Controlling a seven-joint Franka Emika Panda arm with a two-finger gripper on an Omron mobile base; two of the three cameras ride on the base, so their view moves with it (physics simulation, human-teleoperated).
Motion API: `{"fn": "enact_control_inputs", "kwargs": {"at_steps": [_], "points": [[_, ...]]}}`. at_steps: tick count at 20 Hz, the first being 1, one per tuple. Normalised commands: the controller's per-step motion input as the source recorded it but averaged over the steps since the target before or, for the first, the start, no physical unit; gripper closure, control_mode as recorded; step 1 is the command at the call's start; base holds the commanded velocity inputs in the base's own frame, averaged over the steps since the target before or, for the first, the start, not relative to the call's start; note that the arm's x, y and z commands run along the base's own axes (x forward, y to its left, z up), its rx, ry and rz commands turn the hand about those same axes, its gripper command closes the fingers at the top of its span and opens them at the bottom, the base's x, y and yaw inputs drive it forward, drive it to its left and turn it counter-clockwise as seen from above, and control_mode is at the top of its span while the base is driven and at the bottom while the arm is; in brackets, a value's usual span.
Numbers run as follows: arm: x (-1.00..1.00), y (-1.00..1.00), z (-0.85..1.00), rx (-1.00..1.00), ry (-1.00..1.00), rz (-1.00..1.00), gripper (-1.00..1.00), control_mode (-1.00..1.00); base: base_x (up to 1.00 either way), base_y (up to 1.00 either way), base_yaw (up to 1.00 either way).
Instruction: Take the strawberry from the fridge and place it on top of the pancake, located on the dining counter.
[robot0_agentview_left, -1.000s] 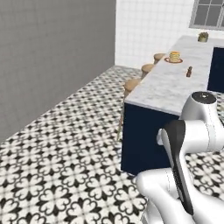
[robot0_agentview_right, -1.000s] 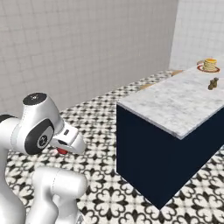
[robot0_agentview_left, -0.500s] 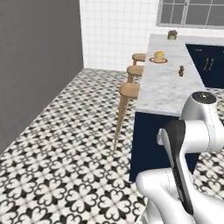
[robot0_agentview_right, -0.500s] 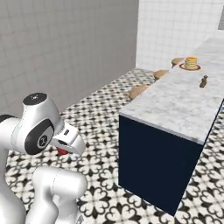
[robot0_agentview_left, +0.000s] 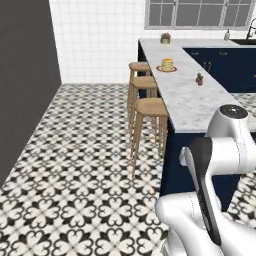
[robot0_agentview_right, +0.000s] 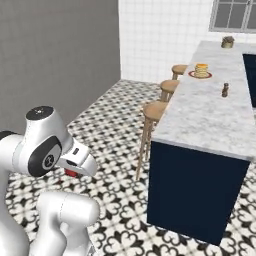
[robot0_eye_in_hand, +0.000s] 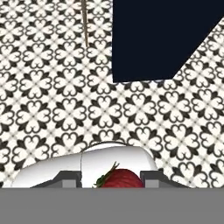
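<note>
Hand view: strawberry (robot0_eye_in_hand: 119, 178) clamped between pincer (robot0_eye_in_hand: 111, 180) fingertips.

There are no words, numbers, labels or signs to read here.
</note>
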Motion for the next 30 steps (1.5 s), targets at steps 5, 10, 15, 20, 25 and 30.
{"fn": "enact_control_inputs", "kwargs": {"at_steps": [5,10,15,20,25,30], "points": [[0.00,0.00,0.00,0.00,0.00,0.00,1.00,1.00,0.79,1.00,-0.47],[0.00,0.00,0.00,0.00,0.00,0.00,1.00,1.00,0.65,1.00,-0.52],[0.00,0.00,0.00,0.00,0.00,0.00,1.00,1.00,0.50,0.96,-0.57],[0.00,0.00,0.00,0.00,0.00,0.00,1.00,1.00,0.48,1.00,-0.56],[0.00,0.00,0.00,0.00,0.00,0.00,1.00,1.00,0.49,1.00,-0.52],[0.00,0.00,0.00,0.00,0.00,0.00,1.00,1.00,0.49,1.00,-0.50]]}}
